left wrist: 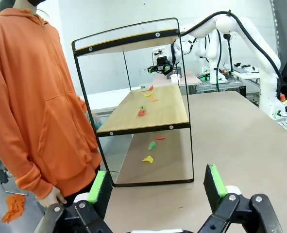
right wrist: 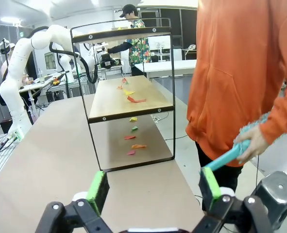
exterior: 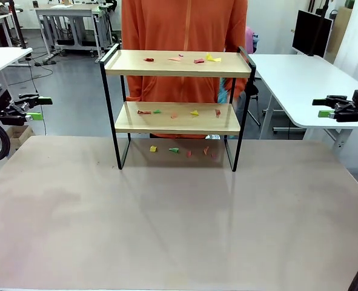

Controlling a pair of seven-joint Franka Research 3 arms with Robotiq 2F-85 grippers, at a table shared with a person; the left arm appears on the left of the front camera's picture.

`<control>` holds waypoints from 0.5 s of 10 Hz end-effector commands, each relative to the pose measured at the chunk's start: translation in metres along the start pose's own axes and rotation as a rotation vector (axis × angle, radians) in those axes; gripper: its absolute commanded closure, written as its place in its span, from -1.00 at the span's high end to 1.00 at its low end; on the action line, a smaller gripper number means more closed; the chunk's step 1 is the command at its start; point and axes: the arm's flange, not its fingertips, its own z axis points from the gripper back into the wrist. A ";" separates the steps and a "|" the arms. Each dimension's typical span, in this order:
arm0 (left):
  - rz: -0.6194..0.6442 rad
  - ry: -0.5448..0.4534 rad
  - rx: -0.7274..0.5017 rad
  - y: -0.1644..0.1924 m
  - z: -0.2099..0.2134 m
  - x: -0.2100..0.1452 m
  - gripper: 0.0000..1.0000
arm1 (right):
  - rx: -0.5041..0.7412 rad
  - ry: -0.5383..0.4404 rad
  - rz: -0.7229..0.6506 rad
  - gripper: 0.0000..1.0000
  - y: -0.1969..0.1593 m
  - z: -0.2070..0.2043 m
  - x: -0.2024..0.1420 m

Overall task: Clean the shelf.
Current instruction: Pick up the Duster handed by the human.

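front view: shelf [exterior: 177, 71] stands at the far middle of the desk [exterior: 166, 218], coloured paper scraps [exterior: 212, 58] on both boards and beneath it. left tool [exterior: 44, 108] and right tool [exterior: 319, 108] hover wide and empty, well apart at either side.

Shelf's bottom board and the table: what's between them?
A few small coloured scraps lie on the table under the bottom board, plain in the front view.

The shelf [exterior: 177, 71] stands far back on the table [exterior: 166, 230], scraps [exterior: 194, 113] on and under it, a person [exterior: 185, 24] behind.
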 end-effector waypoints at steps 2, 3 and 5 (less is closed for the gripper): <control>0.001 0.009 -0.009 -0.002 -0.003 0.003 1.00 | -0.010 0.003 0.003 1.00 0.001 -0.002 0.002; 0.001 0.009 -0.009 -0.002 -0.003 0.003 1.00 | -0.010 0.003 0.003 1.00 0.001 -0.002 0.002; 0.001 0.009 -0.009 -0.002 -0.003 0.003 1.00 | -0.010 0.003 0.003 1.00 0.001 -0.002 0.002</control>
